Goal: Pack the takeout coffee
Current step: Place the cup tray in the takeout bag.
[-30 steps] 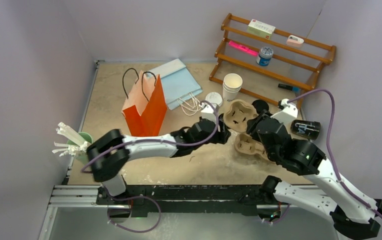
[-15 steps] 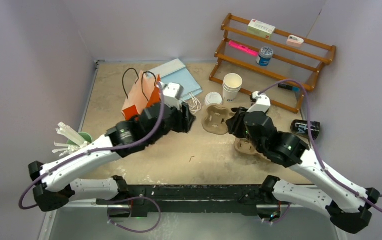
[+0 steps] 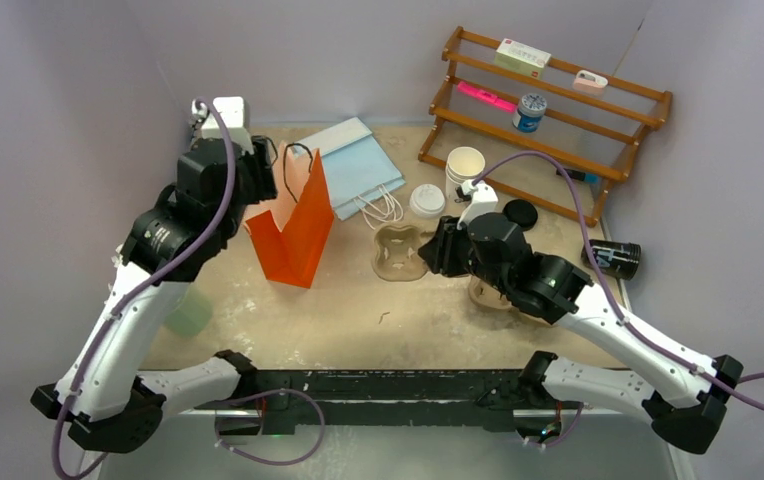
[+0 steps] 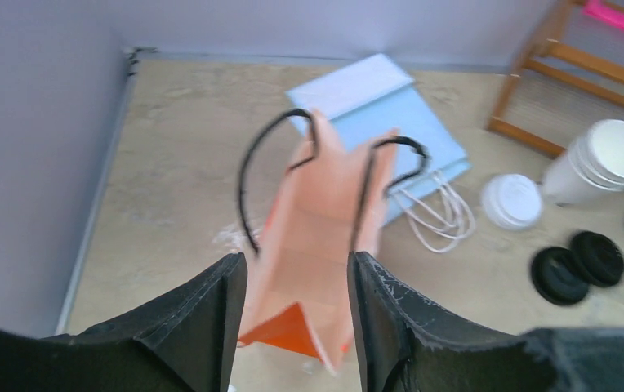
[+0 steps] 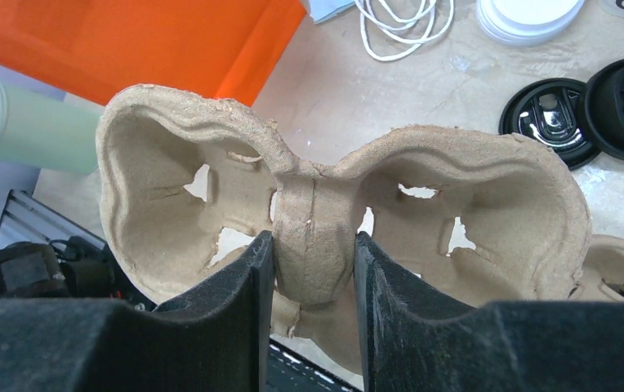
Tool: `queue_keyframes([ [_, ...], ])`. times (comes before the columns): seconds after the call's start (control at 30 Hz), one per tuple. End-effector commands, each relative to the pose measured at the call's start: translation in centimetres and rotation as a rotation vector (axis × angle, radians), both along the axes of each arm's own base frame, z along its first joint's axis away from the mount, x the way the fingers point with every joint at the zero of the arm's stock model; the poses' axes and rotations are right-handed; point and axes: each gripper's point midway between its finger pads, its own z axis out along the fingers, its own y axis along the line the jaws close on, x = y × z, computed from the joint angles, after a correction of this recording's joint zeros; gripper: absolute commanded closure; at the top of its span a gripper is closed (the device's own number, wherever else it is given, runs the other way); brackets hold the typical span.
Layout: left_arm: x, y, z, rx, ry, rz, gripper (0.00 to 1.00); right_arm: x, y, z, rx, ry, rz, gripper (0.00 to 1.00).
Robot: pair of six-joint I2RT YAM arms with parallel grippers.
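Right wrist view gives you the clearest read: your right claw is clamped on the narrow middle bridge of the brown pulp carrier, one finger on each side, with a cup well spreading out either way. A second carrier peeks in at that picture's lower right edge. Past the held carrier, up and to the right of the claw, two black lids lie side by side on the table, and a white lid sits just beyond them. Up and to the left of the claw you see the orange bag and a pale green cup.

From above, the black cup lies on its side well behind that claw, back past its wrist, near the end of the wooden rack.

Your left claw has its fingers apart. The orange bag stands upright just beyond the tips, its black handles framed in the gap (the bag is blurred, so contact cannot be told). Farther out lies a flat blue bag, and off to the claw's right a stack of white cups.
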Motion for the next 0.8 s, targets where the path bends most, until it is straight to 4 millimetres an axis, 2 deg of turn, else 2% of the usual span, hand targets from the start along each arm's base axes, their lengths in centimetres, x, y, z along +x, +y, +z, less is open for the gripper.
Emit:
queue_keyframes([
  [0.0, 1.4, 4.5, -0.3, 0.106, 0.032, 0.102, 0.49, -0.5, 0.6, 1.9, 0.046, -0.055, 0.062, 0.64],
  [0.17, 4.6, 6.3, -4.3, 0.017, 0.15, 0.028, 0.44, -0.9, 0.8, 1.9, 0.048, -0.05, 0.088, 0.65],
  [0.33, 5.7, 5.4, -7.4, -0.029, 0.211, -0.055, 0.4, -1.1, 0.8, 2.0, 0.049, -0.052, 0.099, 0.65],
  [0.43, 5.8, 4.8, -7.9, -0.046, 0.218, -0.093, 0.39, -1.1, 0.7, 1.9, 0.047, -0.053, 0.098, 0.65],
  [0.63, 5.6, 5.4, -8.1, -0.025, 0.196, -0.074, 0.34, -1.1, 0.8, 1.7, 0.049, -0.05, 0.1, 0.65],
  [0.77, 6.3, 5.3, -9.8, -0.028, 0.247, -0.07, 0.42, -1.0, 1.1, 1.6, 0.051, -0.045, 0.104, 0.66],
])
